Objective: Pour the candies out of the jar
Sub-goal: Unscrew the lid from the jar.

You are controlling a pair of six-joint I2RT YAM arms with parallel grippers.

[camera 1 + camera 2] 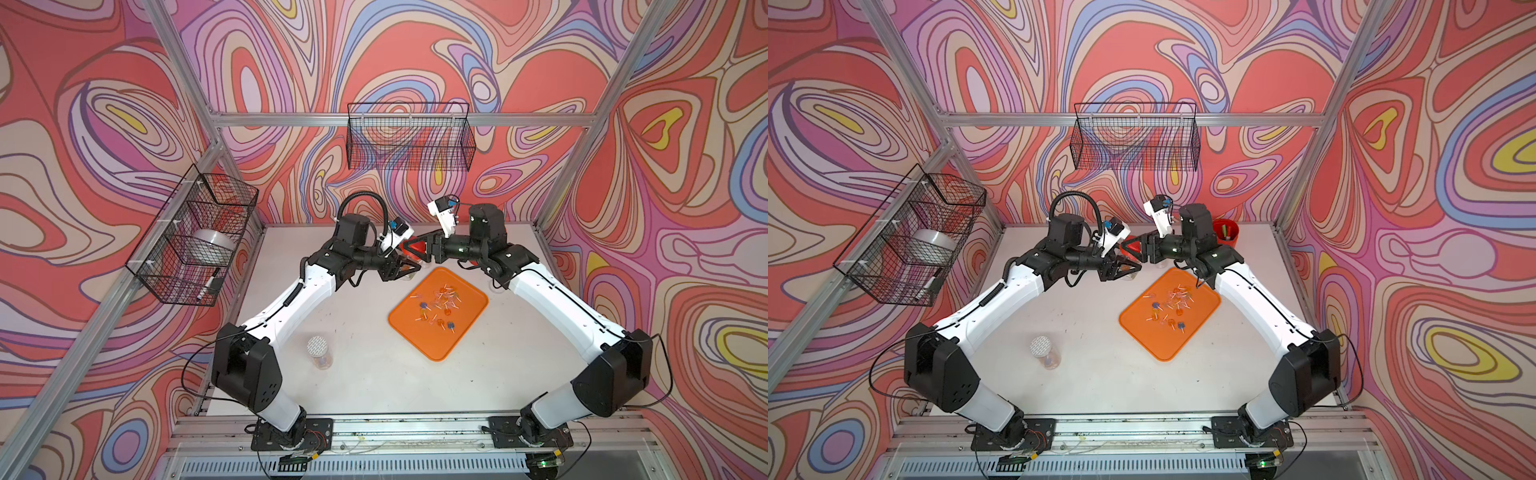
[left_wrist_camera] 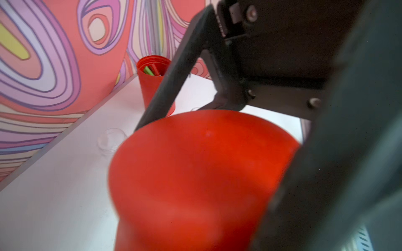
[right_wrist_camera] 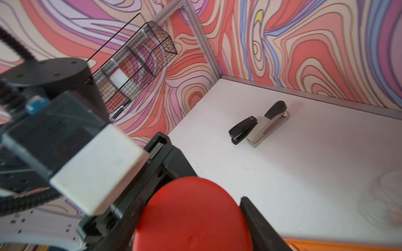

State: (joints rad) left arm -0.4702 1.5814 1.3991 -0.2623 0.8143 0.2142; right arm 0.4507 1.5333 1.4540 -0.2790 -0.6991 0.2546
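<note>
Two arms meet over a jar near the middle of the frame, just above the upper-left corner of the orange tray (image 1: 436, 353). We judge the pour largely done: a scatter of candies (image 1: 438, 303), small lollipops with orange, blue and red heads, lies loose on the tray, right of centre in both top views.

The left gripper (image 1: 403, 271) is clenched. Between its fingers we make out a clear body that we take for the jar (image 1: 1130, 272), though blur keeps us from swearing to it. The right gripper (image 1: 417, 248) reaches in from the right of the frame with a finger on either side of the red cap (image 2: 195, 163). In the left wrist view one of its fingers (image 2: 169, 87) touches the cap's rim, but whether the grip has bitten we cannot tell. Nor can we see whether any sweets remain inside.

What is left, in our judgement, is small: cap and jar to be dealt with, then set down on the white table (image 1: 353, 374). To the lower left of the tray a second jar (image 1: 319, 353) with a white patterned lid stands upright and untouched, some colour at its bottom. A red cup (image 1: 1225, 232) of green pens stands by the back wall.
</note>
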